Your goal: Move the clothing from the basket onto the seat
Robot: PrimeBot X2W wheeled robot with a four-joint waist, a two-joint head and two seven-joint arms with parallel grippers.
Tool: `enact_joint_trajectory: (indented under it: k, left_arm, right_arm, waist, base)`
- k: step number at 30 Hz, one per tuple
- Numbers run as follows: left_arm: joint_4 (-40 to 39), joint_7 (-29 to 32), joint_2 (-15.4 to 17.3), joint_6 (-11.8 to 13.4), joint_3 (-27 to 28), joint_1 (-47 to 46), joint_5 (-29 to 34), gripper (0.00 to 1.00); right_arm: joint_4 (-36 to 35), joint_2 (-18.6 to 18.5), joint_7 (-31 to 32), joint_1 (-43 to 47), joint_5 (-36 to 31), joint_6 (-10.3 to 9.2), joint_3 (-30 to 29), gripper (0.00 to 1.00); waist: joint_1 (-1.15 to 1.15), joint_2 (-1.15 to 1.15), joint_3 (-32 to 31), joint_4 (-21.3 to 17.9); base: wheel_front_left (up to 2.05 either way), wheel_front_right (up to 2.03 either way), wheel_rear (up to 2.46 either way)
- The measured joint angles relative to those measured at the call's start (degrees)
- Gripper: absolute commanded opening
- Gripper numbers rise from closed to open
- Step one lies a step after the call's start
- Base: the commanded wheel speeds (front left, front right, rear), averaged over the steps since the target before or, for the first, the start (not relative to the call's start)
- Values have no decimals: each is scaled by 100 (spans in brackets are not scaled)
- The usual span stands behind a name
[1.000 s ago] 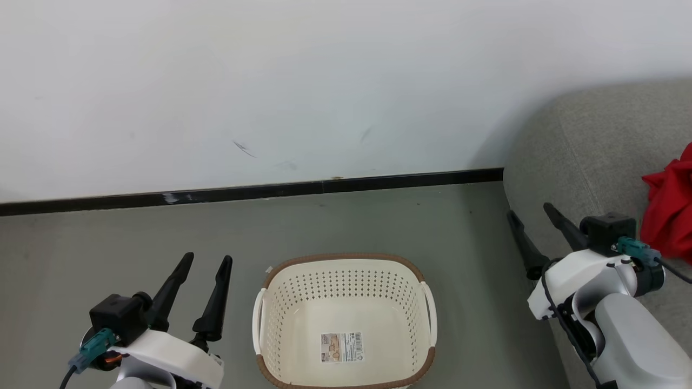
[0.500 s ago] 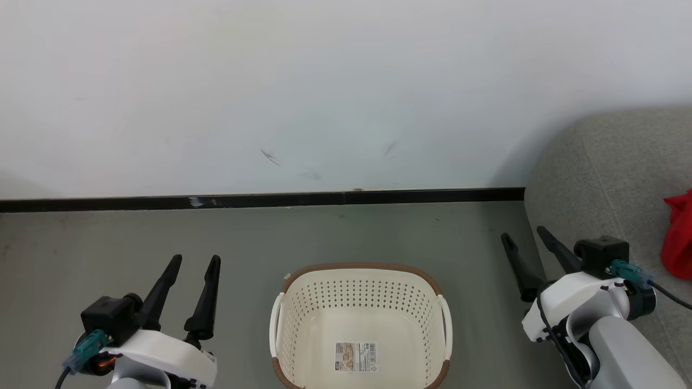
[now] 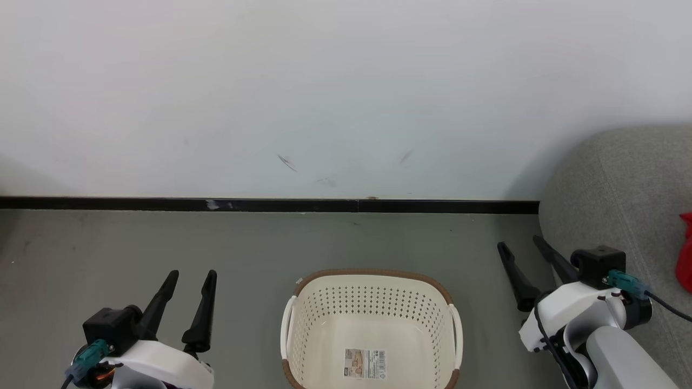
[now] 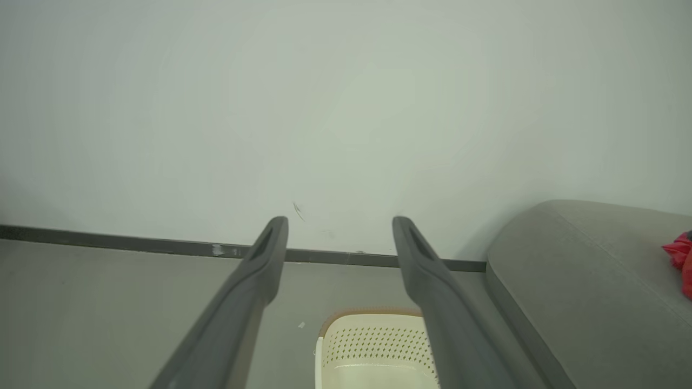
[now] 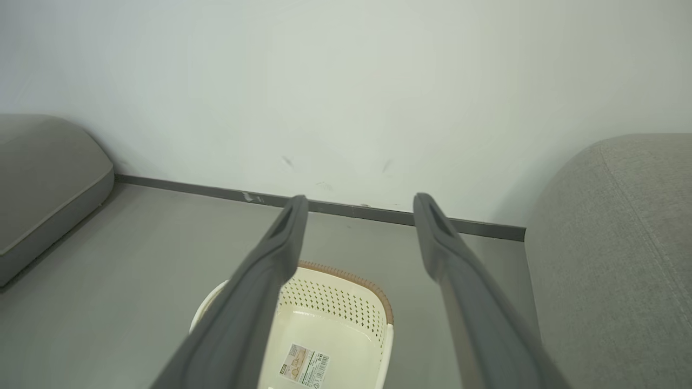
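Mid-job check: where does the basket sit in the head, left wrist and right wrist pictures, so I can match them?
Head view: basket at bottom centre, cut off by the lower edge.
Left wrist view: basket at the bottom edge, just right of centre.
Right wrist view: basket at the bottom, left of centre.
Shared landmark: the pale scuff on the dark skirting strip.

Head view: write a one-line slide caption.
Empty laundry basket between left gripper and right gripper, both open; red clothing on grey sofa.

White shells [image 3: 567, 309]; black claw fingers [image 3: 205, 313]; teal plugs [image 3: 621, 280]
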Motion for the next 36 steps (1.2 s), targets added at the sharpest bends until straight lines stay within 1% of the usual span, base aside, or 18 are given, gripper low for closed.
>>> enact_joint_trajectory:
  k: [10, 17, 25, 36]
  left_arm:
    - [98, 0, -107, -153, 138, 1, 51, 100]
    - [155, 0, -146, -202, 189, 1, 97, 100]
    - [209, 0, -155, -296, 292, 1, 175, 100]
    - [285, 0, -175, -343, 430, 0, 327, 100]
  right_arm:
    - [-164, 53, -1, 86, 0, 0, -56, 100]
    - [-209, 63, 0, 296, -36, 0, -133, 100]
    - [-322, 105, 0, 330, -43, 0, -190, 100]
    - [-378, 153, 0, 336, -80, 0, -208, 100]
  waist:
    - [0, 0, -84, -49]
    - [0, 0, -100, -197]
    - [0, 0, -79, -405]
    - [0, 0, -45, -628]
  base:
    - [0, 0, 0]
    - [0, 0, 0]
    - [0, 0, 0]
    - [0, 0, 0]
